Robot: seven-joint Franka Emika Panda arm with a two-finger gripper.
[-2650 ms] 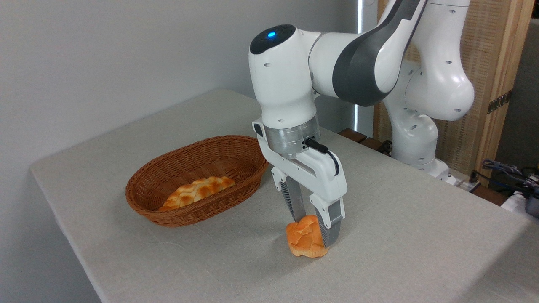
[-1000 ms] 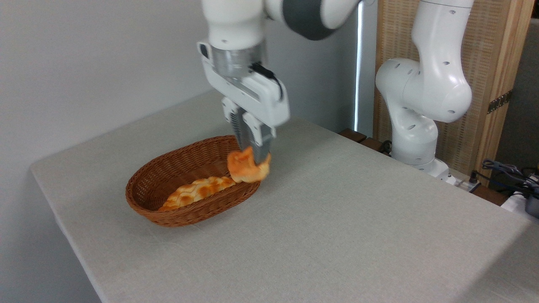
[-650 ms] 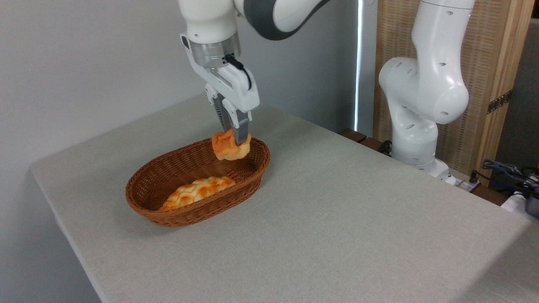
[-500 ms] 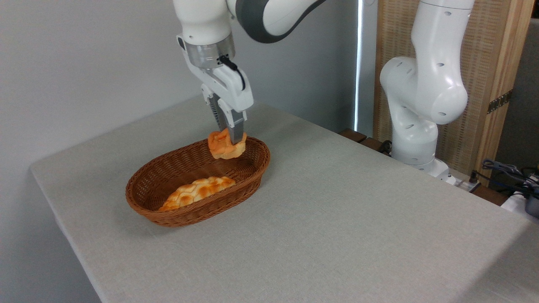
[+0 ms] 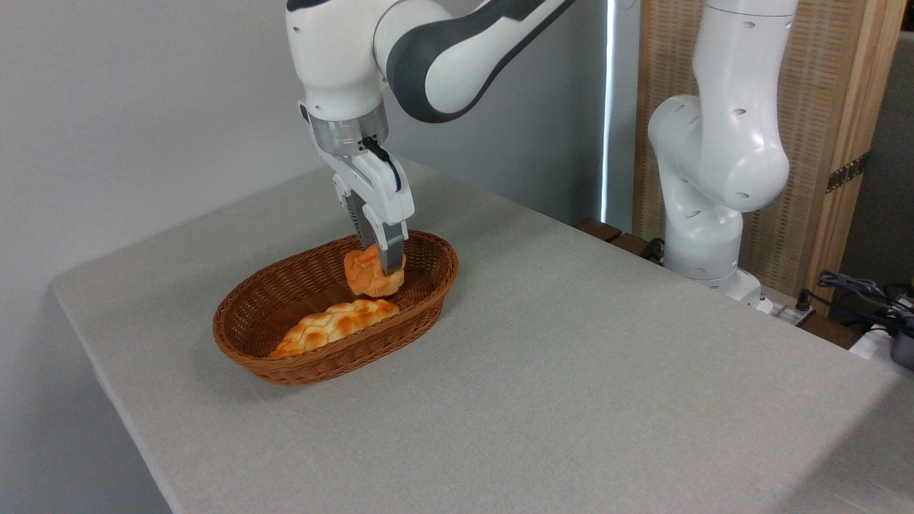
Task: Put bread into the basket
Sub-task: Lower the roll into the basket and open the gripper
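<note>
Camera view: our gripper pinches the bread directly above the basket floor, toward its right end.

Between the grey fingers of the white gripper sits the orange-golden bread with a darker, creased top. Around and below it lies the brown woven basket. Lower left of the gripper is a golden loaf, bumpy with pale scoring. The table is light grey-beige.
</note>
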